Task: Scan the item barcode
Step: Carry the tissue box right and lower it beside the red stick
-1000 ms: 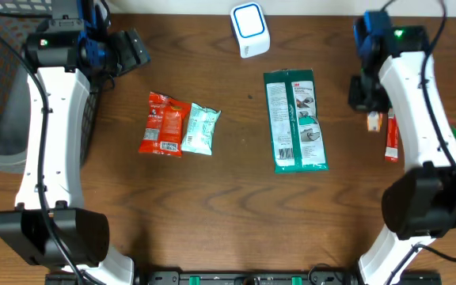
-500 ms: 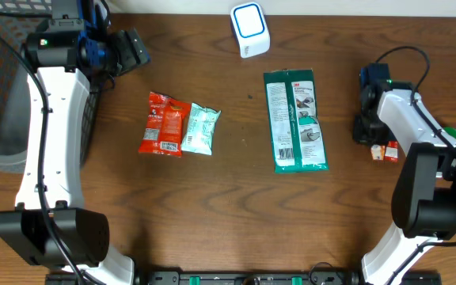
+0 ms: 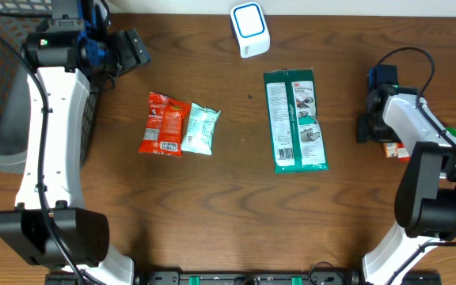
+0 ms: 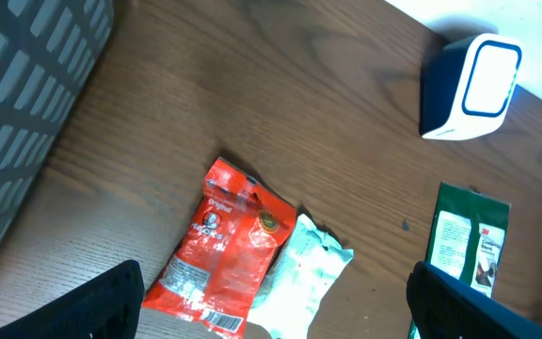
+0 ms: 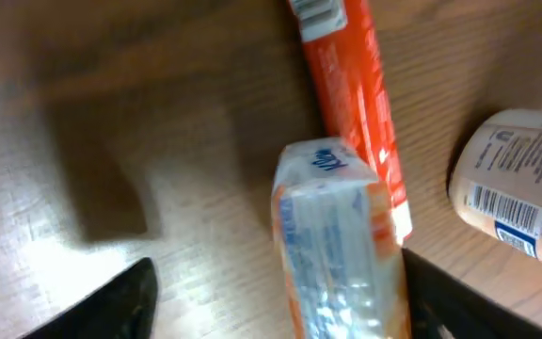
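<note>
The small orange-and-white box [image 5: 339, 247] lies on the worktop [image 5: 83, 113] between the right gripper's [image 5: 276, 294] wide-spread jaws. The right arm [image 3: 412, 119] folds back, its wrist pointing down near the right edge.

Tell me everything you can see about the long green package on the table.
The green package is a long, flat pouch, glossy like plastic film, with white printed panels, a grey picture and a 3M logo at its far end. It lies flat and lengthwise on the wooden table, below and slightly right of the white and blue scanner in the overhead view, touching nothing else.
</note>
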`<state>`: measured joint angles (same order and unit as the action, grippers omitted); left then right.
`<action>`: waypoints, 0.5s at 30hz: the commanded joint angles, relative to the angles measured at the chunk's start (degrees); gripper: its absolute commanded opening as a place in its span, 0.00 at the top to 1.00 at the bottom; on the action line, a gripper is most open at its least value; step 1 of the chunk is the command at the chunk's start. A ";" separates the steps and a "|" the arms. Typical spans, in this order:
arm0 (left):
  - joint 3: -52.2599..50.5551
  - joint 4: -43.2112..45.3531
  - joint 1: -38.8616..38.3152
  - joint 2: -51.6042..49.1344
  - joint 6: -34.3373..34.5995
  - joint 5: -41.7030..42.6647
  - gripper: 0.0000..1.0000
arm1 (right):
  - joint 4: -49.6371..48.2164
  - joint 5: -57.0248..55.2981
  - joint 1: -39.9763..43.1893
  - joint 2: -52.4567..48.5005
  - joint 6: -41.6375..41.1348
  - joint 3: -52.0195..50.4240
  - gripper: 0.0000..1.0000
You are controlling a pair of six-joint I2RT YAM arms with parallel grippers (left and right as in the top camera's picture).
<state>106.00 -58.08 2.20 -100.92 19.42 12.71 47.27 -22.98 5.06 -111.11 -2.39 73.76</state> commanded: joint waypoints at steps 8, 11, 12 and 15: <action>1.38 -0.13 0.15 1.01 -0.76 -0.35 0.11 | 5.20 0.17 0.09 0.24 1.42 3.78 0.09; 1.38 -0.13 0.15 1.01 -0.76 -0.35 0.11 | 6.16 4.98 0.09 0.24 1.38 5.16 0.16; 1.38 -0.13 0.15 1.01 -0.76 -0.35 0.10 | 6.73 7.96 0.04 0.24 1.20 5.88 0.20; 1.38 -0.13 0.15 1.01 -0.76 -0.35 0.11 | 7.74 16.50 -0.39 0.24 1.11 7.28 0.32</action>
<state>106.00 -58.11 2.20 -100.92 19.42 12.73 54.68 -16.01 5.04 -111.11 -1.15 78.67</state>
